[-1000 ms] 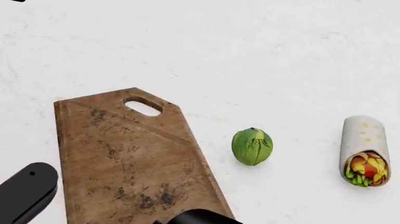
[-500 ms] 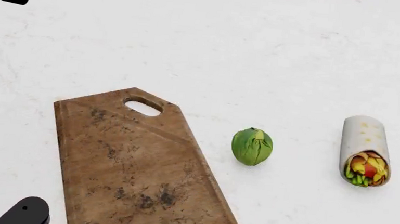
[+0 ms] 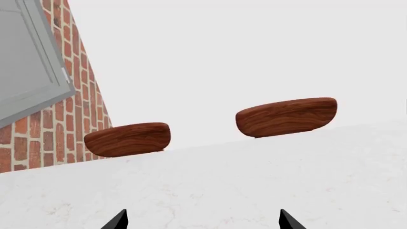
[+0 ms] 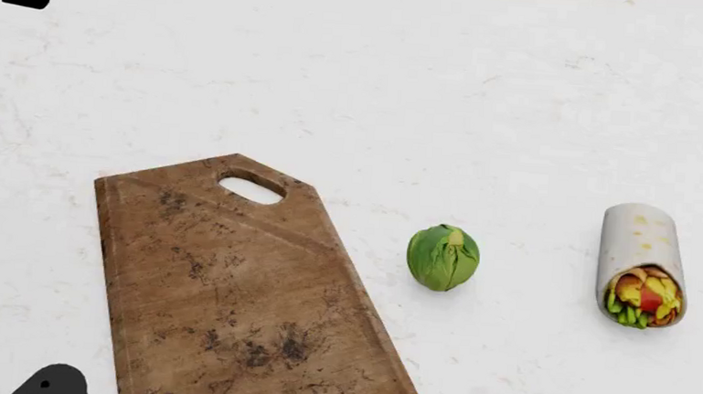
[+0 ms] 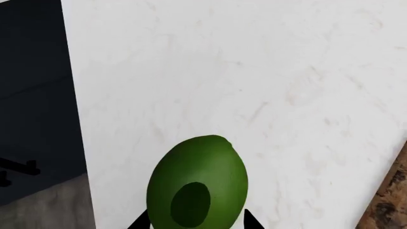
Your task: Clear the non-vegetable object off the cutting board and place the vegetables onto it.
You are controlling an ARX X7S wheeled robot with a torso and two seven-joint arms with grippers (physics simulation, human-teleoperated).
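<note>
With my right arm now drawn back almost out of the head view, my right gripper (image 5: 196, 222) straddles the dark-green oval vegetable (image 5: 198, 183) beside the cutting board (image 4: 242, 291), grip unconfirmed; left fingertips (image 3: 118, 220) spread, empty; I should close squarely across its middle.
</note>
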